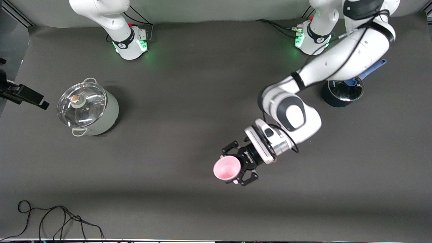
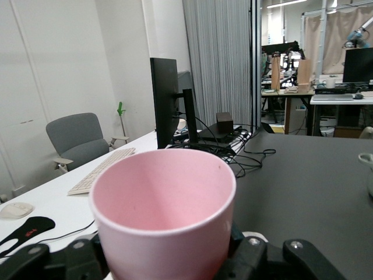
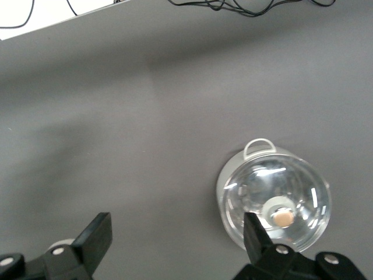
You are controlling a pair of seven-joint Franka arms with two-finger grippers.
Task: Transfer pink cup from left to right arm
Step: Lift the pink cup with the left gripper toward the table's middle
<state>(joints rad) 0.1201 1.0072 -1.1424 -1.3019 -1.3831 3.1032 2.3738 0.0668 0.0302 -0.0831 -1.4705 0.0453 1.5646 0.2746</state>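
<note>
Fingers of the left gripper [image 1: 240,166] are clamping the pink cup [image 1: 226,168], mouth up for handover; right gripper [image 3: 175,245] is moving spread above the table

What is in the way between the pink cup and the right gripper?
Nothing visible. The left gripper holds the pink cup over bare mat; the open right gripper is moving above the table.

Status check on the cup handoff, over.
Left gripper shut on pink cup, held upright above the table. Right gripper open, moving high over the table. Nothing blocking that I can see.
</note>
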